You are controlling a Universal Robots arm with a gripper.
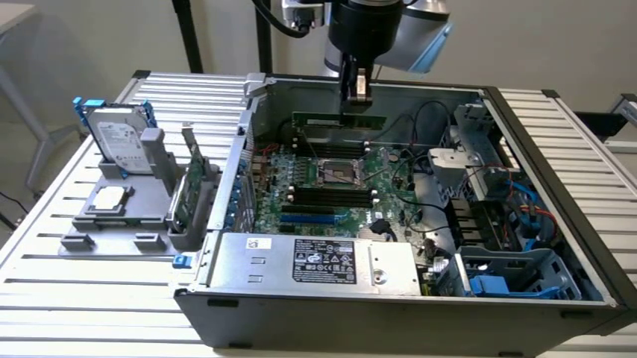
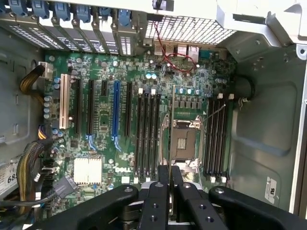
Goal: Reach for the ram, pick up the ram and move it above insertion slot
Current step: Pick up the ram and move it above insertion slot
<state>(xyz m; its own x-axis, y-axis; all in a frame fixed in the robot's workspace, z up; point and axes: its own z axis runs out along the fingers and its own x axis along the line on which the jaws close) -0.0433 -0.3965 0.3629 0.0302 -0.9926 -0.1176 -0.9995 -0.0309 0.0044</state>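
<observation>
My gripper (image 1: 356,103) hangs inside the open computer case (image 1: 398,309), shut on the ram (image 1: 339,119), a thin green stick held level above the motherboard's far part. In the wrist view the ram (image 2: 172,120) shows edge-on as a thin line running out from between the black fingers (image 2: 156,191); it lies over the edge of the CPU socket (image 2: 184,141). Long black insertion slots stand in two banks, one (image 2: 147,134) on one side of the socket and one (image 2: 217,136) on the other. In the exterior view the slot banks (image 1: 329,195) flank the socket. The ram is clear of the board.
A grey holder (image 1: 110,231) on the exterior view's left carries a hard drive with blue rails (image 1: 119,138) and a green expansion card (image 1: 189,186). The power supply (image 1: 318,261) fills the case front; drive cages and cables (image 1: 488,194) crowd the right side.
</observation>
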